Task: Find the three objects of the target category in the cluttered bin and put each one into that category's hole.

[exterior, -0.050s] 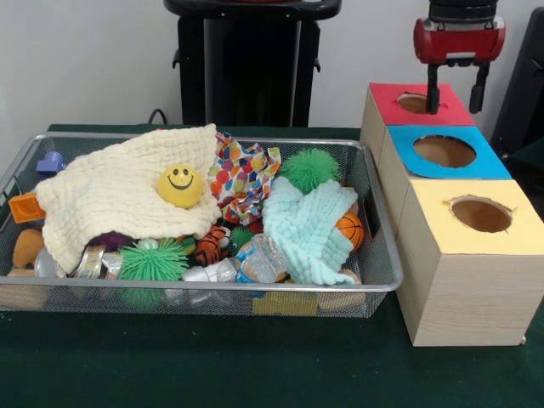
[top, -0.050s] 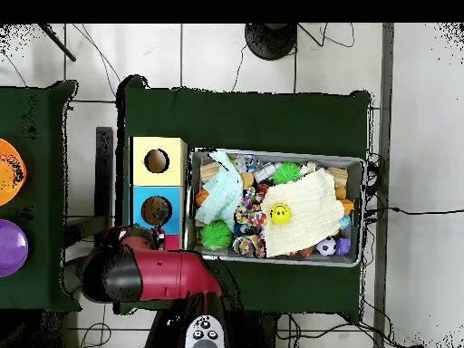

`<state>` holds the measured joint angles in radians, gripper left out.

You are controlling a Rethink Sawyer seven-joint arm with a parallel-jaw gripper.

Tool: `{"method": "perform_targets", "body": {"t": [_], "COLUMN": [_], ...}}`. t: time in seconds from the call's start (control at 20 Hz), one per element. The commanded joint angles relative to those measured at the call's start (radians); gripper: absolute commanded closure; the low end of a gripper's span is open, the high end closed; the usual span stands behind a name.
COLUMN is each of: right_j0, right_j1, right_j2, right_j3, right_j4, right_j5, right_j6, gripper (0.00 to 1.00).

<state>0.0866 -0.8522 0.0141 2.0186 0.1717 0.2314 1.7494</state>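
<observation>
Front view, left to right. The wire mesh bin holds the clutter. At its left end sit a blue block and an orange block. A cream muslin cloth covers most of the left half, and a yellow smiley ball rests on top of it. Below the cloth edge lies a green spiky ball, with a tiger-striped toy just beside it. A multicoloured patterned cloth occupies the centre. A second green spiky ball sits at the rear, above a mint cloth. A small basketball is tucked against that cloth near the right wall.

Right of the bin stand three boxes in a row: the yellow-topped box nearest the camera, the blue-topped box behind it, and the red-topped box farthest back.

The gripper hovers over the red-topped box. Its two fingers hang apart with nothing between them.

Target category: not determinable from these views. If it is balls, candidates are exposed on and around the cloths.

Hazards:
- Cloth snag. Closing on an item at a cloth edge may lift the cloth and spill neighbouring items.
- Hidden targets. Items under the cloths may be missed.
- Slip. Smooth round balls may roll out of the fingers.
- Wrong hole. The three boxes touch one another.
</observation>
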Motion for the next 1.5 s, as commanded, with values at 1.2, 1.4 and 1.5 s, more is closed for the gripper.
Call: {"method": "perform_targets", "body": {"t": [1.2, 1.4, 1.5], "right_j0": [-0.208, -0.219, -0.254], "right_j1": [-0.026, -0.044, -0.052], "right_j2": [-0.091, -0.117, -0.103], "right_j3": [0.044, 0.023, 0.023], "right_j4": [-0.137, -0.173, -0.179], "right_j5": [-0.092, -0.069, -0.04], "right_j6": [0.068, 0.059, 0.051], "gripper": [0.0, 0.0, 0.0]}}
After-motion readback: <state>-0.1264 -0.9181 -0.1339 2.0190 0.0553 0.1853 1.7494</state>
